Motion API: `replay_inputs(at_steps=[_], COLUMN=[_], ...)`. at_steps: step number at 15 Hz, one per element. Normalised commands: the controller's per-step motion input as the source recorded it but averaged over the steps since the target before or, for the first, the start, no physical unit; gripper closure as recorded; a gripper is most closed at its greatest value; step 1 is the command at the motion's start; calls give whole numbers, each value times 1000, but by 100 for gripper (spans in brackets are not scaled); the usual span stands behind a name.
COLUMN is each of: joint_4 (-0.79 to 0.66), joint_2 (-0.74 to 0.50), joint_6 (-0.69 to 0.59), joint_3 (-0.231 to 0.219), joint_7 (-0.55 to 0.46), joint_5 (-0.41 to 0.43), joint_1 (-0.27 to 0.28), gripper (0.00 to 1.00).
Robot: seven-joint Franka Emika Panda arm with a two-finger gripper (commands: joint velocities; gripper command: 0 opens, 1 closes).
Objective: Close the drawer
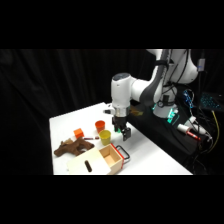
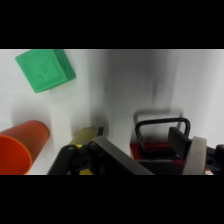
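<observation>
Writing: we can read no brand, label or lettering on anything in either view.
Drawer: we see one drawer at the lower centre of the side view, pulled out of its cabinet toward the right of the frame; its inside is bare light wood.
Handle: one dark loop handle stands on the drawer's red-edged front; in the wrist view the handle sits at lower centre right, above the red front.
Cabinet: one pale wooden box at the bottom of the side view, with a dark slot on top.
Gripper: the gripper hangs above the bench, just up and right of the drawer's front, not touching it.
Fingers: they are spread apart; the wrist view shows them along its bottom edge with a gap between.
Cups: in the side view we count one yellow cup and one orange cup behind it, both left of the gripper.
Toy: one brown plush toy lies left of the drawer, with a small orange piece above it.
In both views: one green block, at upper left in the wrist view and partly hidden behind the gripper in the side view.
Only in the side view: the cabinet, the toy and the arm's base.
</observation>
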Motion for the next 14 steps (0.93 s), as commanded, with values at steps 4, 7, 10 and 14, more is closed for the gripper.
replay_inputs(at_steps=[4,7,10,14], joint_4=[31,140,175,201], joint_2=[241,237,179,79], joint_6=[330,212,121,29], joint_3=[6,-45,-94,-173], joint_7=[83,100,103,132], joint_5=[49,-18,-62,-149], joint_1=[117,159,175,201], gripper=[0,0,0,0])
